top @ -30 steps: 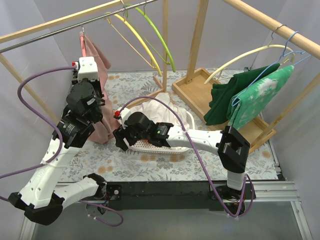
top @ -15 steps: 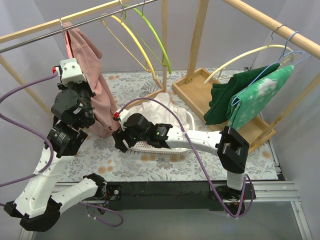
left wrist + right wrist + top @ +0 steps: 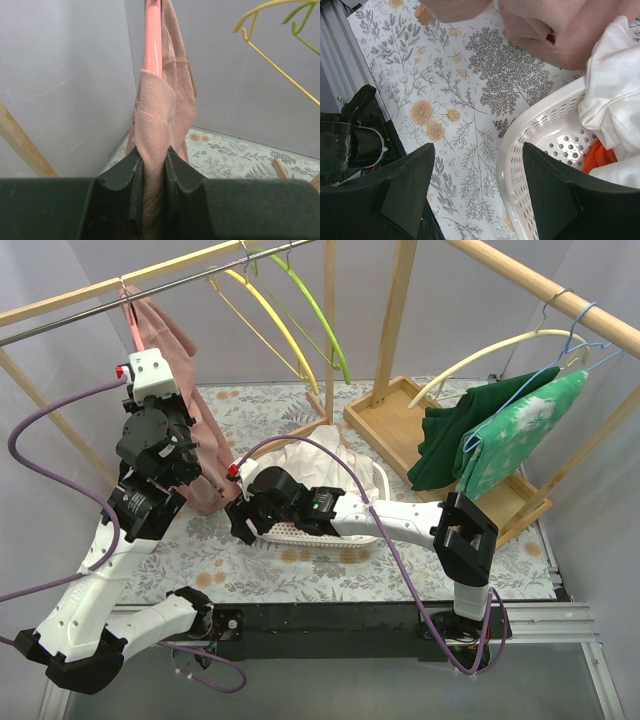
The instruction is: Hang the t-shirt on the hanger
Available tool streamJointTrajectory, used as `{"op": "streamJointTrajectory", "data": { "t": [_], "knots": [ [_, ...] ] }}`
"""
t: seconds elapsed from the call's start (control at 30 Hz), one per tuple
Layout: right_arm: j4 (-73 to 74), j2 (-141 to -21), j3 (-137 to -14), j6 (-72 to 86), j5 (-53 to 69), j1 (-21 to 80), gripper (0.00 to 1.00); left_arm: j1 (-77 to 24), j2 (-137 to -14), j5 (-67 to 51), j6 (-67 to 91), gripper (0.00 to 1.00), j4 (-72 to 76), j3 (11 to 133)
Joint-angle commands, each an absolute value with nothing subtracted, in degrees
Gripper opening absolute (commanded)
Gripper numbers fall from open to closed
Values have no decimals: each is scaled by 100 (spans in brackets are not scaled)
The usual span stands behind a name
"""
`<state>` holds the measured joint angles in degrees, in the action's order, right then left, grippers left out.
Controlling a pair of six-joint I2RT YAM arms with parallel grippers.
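The t-shirt [image 3: 175, 90], pink, drapes over the hanger [image 3: 152, 35], whose hook sits at the metal rail [image 3: 60, 322] in the far-left corner, close to the grey wall [image 3: 60, 75]. The left jaws are closed on its ribbed edge. A yellow hanger [image 3: 270, 312] and a green hanger [image 3: 322, 315] hang further right, apart from it. The right jaws stand open above the bench [image 3: 460, 100], beside a white basket [image 3: 520, 145] holding white cloth [image 3: 615, 100] and something orange [image 3: 600, 152].

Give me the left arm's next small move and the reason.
Probably open the left gripper and back away. Its jaws are shut on a fold of the t-shirt, which already drapes over the pink hanger, and the hanger seems hooked on the rail.
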<state>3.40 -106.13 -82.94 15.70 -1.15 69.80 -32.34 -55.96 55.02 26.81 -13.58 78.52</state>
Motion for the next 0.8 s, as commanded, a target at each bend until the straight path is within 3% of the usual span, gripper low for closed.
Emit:
{"op": "streamJointTrajectory", "data": {
  "t": [0.0,0.3,0.77],
  "knots": [
    [334,-10635,-8376,1556,-123,7014,79,-3199,-5590,5634,2602,0,-843,8209],
    [395,-10670,-8420,1556,-97,7040,78,-2866,-5774,5458,2891,5,-1265,8314],
    [422,-10626,-8358,1547,-79,7058,78,-2049,-5933,4720,3708,5,-1969,8525]
  ]
}}
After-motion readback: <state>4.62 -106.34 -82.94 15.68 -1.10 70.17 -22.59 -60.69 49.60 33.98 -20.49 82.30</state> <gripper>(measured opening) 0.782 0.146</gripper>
